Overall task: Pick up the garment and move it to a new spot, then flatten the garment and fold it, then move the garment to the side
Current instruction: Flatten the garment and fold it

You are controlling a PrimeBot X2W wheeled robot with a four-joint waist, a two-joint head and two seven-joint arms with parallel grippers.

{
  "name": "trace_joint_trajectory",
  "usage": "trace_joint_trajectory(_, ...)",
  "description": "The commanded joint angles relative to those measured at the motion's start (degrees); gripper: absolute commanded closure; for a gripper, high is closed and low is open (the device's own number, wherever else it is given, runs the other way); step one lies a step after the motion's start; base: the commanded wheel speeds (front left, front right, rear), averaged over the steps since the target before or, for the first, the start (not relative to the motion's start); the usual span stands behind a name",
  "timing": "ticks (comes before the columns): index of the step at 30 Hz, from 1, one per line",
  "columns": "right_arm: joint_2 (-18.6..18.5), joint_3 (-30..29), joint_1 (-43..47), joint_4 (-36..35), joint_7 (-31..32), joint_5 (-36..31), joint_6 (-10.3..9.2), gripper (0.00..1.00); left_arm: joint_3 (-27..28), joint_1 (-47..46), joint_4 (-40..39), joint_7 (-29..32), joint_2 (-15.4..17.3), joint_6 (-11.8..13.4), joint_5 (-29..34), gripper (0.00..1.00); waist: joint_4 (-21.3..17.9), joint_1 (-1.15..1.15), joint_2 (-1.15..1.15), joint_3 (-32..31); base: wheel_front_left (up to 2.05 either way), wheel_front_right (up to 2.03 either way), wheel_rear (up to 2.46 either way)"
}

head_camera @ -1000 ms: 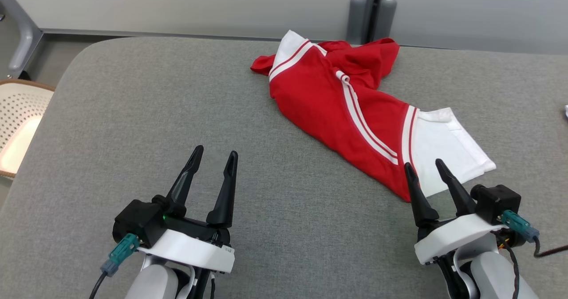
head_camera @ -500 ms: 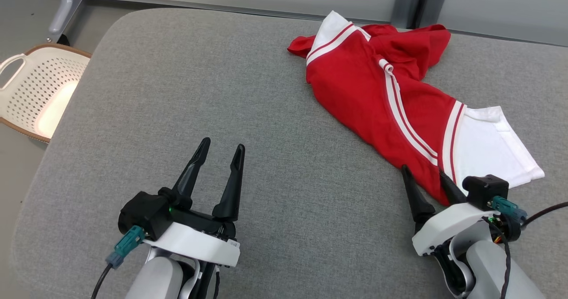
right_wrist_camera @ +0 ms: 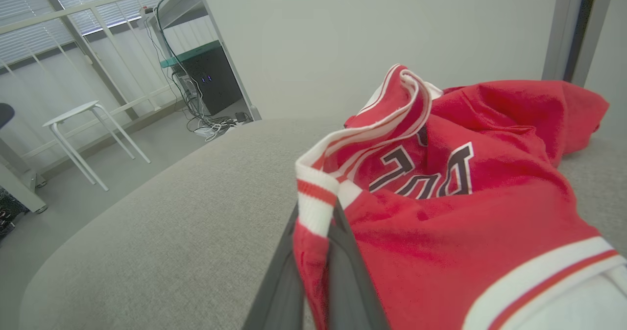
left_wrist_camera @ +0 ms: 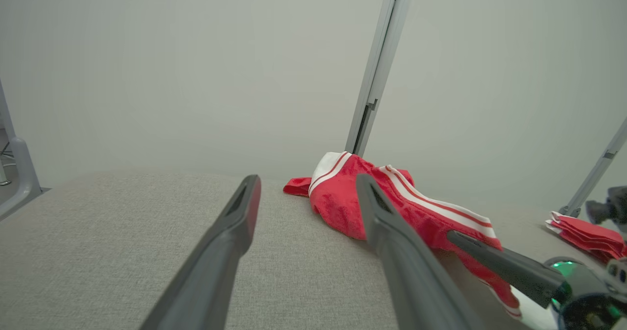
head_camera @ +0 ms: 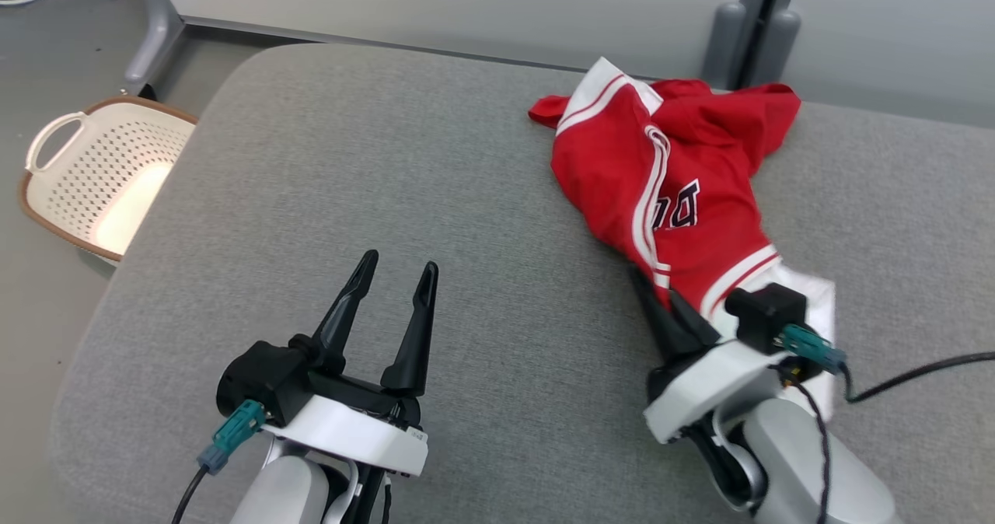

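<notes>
A red garment (head_camera: 676, 190) with white stripes and dark lettering lies bunched at the back right of the grey padded table (head_camera: 389, 158). My right gripper (head_camera: 654, 292) is shut on the garment's near striped edge. The right wrist view shows the red cloth (right_wrist_camera: 465, 212) pinched between the right gripper's (right_wrist_camera: 313, 222) two fingers and lifted a little. The white end of the garment lies under that wrist. My left gripper (head_camera: 399, 262) hovers open over bare table at the front left, well clear of the garment (left_wrist_camera: 343, 202). Nothing sits between the left gripper's (left_wrist_camera: 308, 179) fingers.
A white perforated basket (head_camera: 101, 174) stands on the floor off the table's left edge. Grey posts (head_camera: 750, 34) rise behind the table near the garment. Another red folded cloth (left_wrist_camera: 588, 234) lies far right. A white stool (right_wrist_camera: 83, 114) stands on the floor beyond.
The head camera has shifted. My right gripper has shut on the garment's near edge and drawn it up, so the cloth bunches and its lettering shows. The left gripper stays open.
</notes>
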Motion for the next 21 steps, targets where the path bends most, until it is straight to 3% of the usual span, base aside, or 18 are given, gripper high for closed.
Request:
trace_joint_trajectory(1, 0.8, 1.6, -1.3, -0.8, 1.0, 0.7, 0.02, 1.0, 0.0, 0.7, -0.1, 0.0, 0.2, 0.3, -0.4, 0.0, 1.3, 0.0, 0.0, -1.2, 0.0, 0.0, 0.0)
trace_joint_trajectory(10, 4.8, 12.4, -7.1, 0.4, 7.0, 4.2, 0.01, 1.0, -1.3, 2.7, 0.0, 0.0, 0.2, 1.1, -1.1, 0.0, 7.8, 0.0, 0.0, -4.2, 0.0, 0.0, 0.0)
trace_joint_trajectory(11, 5.0, 13.0, -7.8, 1.7, 7.5, 4.2, 0.01, 0.69, -1.4, 2.9, 0.0, 0.0, 0.2, 1.2, -1.2, 0.0, 8.5, 0.0, 0.0, -4.5, 0.0, 0.0, 0.0)
trace_joint_trajectory(12, 5.1, 13.5, -8.3, 2.6, 7.8, 5.1, 0.01, 0.0, -1.6, 3.1, 0.1, 0.0, 0.2, 1.3, -1.4, 0.0, 9.2, 0.0, 0.0, -4.7, 0.0, 0.0, 0.0)
trace_joint_trajectory(16, 5.2, 12.9, -10.7, 7.4, 8.3, 6.4, 0.01, 0.0, -2.2, 3.6, 0.0, 0.0, 0.2, 1.7, -1.7, 0.0, 11.1, 0.0, 0.0, -5.2, 0.0, 0.0, 0.0)
trace_joint_trajectory(21, 5.1, 10.9, -13.3, 12.7, 7.2, 4.7, 0.01, 0.0, -1.1, 4.4, -0.5, 0.0, 0.2, 2.2, -1.6, 0.0, 10.0, 0.0, 0.0, -5.0, 0.0, 0.0, 0.0)
